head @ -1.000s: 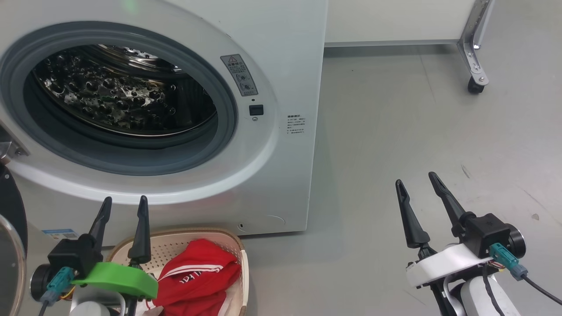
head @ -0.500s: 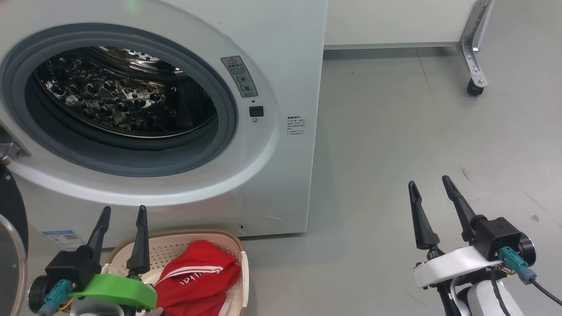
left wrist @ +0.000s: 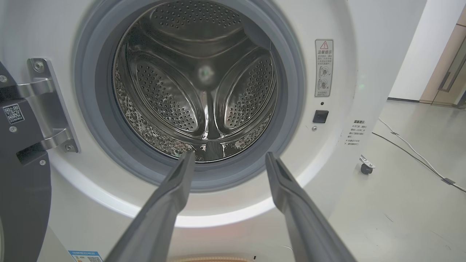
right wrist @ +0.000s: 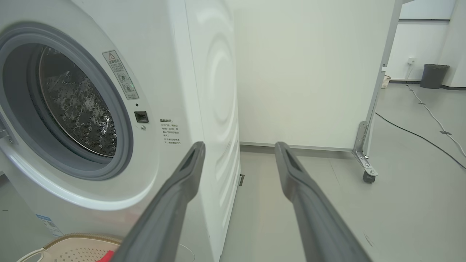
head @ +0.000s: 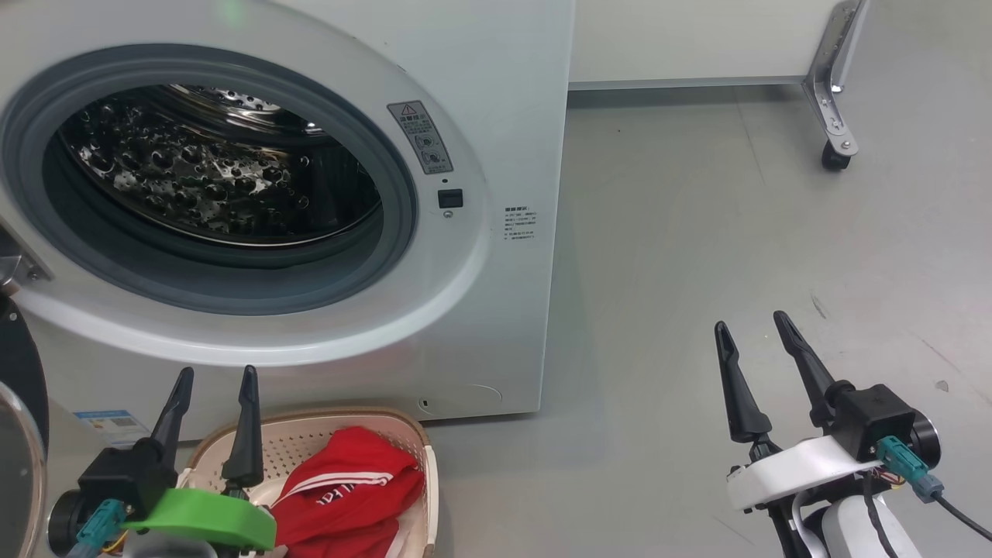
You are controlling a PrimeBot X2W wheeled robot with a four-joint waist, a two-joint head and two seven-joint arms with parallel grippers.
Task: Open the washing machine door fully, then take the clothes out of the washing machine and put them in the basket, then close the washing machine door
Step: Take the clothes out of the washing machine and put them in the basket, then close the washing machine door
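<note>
The white washing machine (head: 496,116) stands with its round opening uncovered, and the steel drum (left wrist: 204,94) holds no clothes that I can see. Its black-rimmed door (head: 15,418) hangs swung out at the far left, on its hinge (left wrist: 51,105). Red clothes with white stripes (head: 349,488) lie in the cream basket (head: 422,457) on the floor below the opening. My left gripper (head: 217,376) hangs open above the basket's left end, nothing between its fingers. Over the bare floor to the right, my right gripper (head: 750,327) is open too.
A white panel on a metal leg with a caster (head: 833,151) stands at the back right. Grey floor (head: 697,232) stretches right of the machine. Cables (right wrist: 418,136) run across the floor farther off, near a dark bin (right wrist: 433,75).
Both grippers have barely moved. The head camera moved slightly. Clothes, basket and door stay as they were.
</note>
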